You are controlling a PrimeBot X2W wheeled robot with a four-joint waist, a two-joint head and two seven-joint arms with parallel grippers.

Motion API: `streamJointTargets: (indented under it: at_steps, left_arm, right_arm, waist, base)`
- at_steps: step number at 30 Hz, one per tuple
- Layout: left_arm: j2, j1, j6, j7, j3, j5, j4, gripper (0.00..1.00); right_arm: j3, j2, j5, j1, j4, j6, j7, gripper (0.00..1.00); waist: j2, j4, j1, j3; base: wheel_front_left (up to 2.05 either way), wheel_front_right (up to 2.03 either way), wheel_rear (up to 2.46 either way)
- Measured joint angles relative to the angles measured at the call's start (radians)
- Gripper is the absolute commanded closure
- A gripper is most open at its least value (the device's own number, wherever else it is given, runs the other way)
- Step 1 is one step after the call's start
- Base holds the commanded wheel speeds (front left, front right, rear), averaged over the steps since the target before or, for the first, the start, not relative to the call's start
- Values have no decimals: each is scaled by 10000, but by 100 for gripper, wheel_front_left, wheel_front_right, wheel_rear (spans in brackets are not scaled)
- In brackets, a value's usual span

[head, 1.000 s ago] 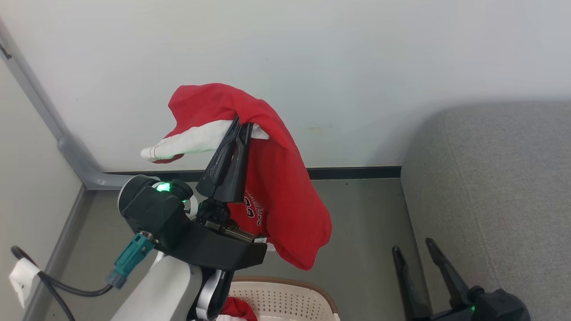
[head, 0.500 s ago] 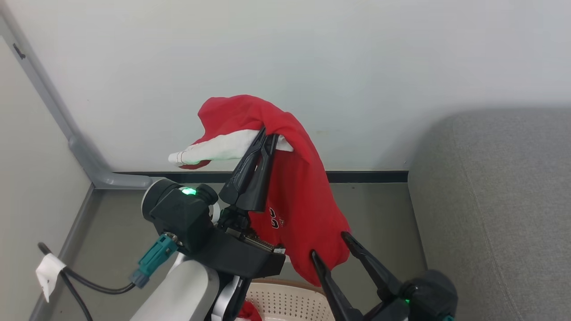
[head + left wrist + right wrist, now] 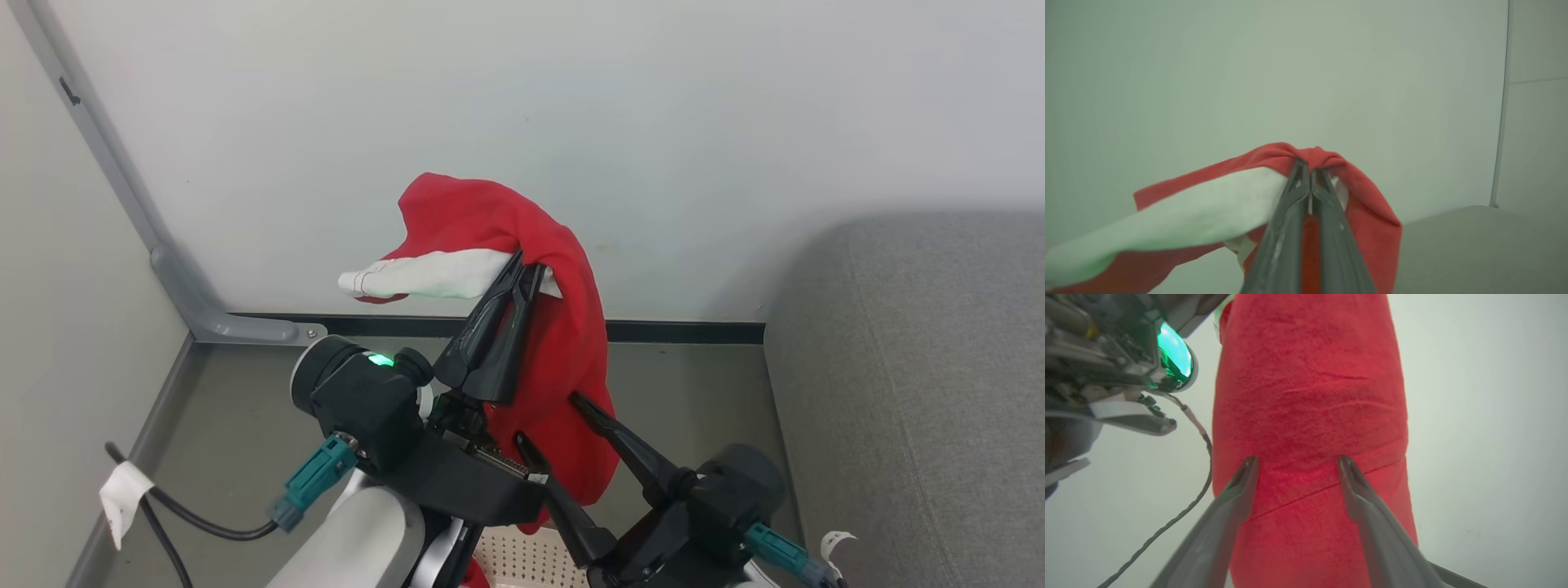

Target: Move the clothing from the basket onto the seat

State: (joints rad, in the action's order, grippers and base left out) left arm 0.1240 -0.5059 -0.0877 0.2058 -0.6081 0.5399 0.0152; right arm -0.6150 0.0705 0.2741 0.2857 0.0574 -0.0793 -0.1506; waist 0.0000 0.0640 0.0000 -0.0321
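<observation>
At far left a black cable (image 3: pixel 175 510) with a white tag hangs from the left arm below a grey pipe (image 3: pixel 175 278) that runs down the wall corner. The left gripper (image 3: pixel 526 269) is raised, its fingers pinched tight on the red clothing (image 3: pixel 571 367). A white sleeve (image 3: pixel 424 276) sticks out to the left and the rest hangs down in the air, above the basket (image 3: pixel 522 559) at the bottom edge. The right gripper (image 3: pixel 549 419) reaches up at the lower part of the hanging cloth with its fingers spread wide, and whether they touch it cannot be told. The grey seat (image 3: pixel 914 367) stands at far right, well apart from the clothing.
</observation>
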Motion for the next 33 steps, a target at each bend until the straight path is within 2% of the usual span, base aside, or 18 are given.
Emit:
streamJointTargets:
  at_steps: [5, 6, 7, 8, 17, 23, 33]
  left_arm:
    - [-17, 1, 10, -25, -111, 40, 54, 100]
    - [-17, 1, 10, -35, -115, 40, 71, 100]
    - [-15, 1, 10, -36, -117, 40, 82, 100]
    - [-15, 1, 10, -59, -121, 40, 105, 100]
    - [-13, 1, 12, -65, -134, 40, 219, 100]
    - [-8, 2, 12, -105, -134, 40, 222, 100]
    - [25, 16, 10, -107, -96, 58, 222, 100]
  right_arm:
    - [-180, -27, 128, 312, 472, 0, -2, 0]
    - [-174, -25, 203, 377, 550, 2, -4, 50]
    - [-174, -27, 276, 430, 621, 2, -6, 79]
    - [-176, -27, 345, 502, 725, 2, -10, 100]
    - [-349, -23, 663, 754, 1179, 17, -109, 100]
    - [-663, -25, 1070, 785, 1181, 178, -278, 100]
    - [-508, -25, 1233, 675, 1034, 278, -539, 100]
  waist:
    - [0, 52, 0, 3]
    - [0, 62, 0, 1]
    - [0, 71, 0, -2]
    - [0, 80, 0, -5]
    - [0, 135, 0, -31]
    - [0, 139, 0, -40]
    - [0, 118, 0, -36]
  base:
    - [0, 0, 0]
    - [0, 0, 0]
    - [0, 0, 0]
    - [0, 0, 0]
    - [0, 0, 0]
    - [0, 0, 0]
    - [0, 0, 0]
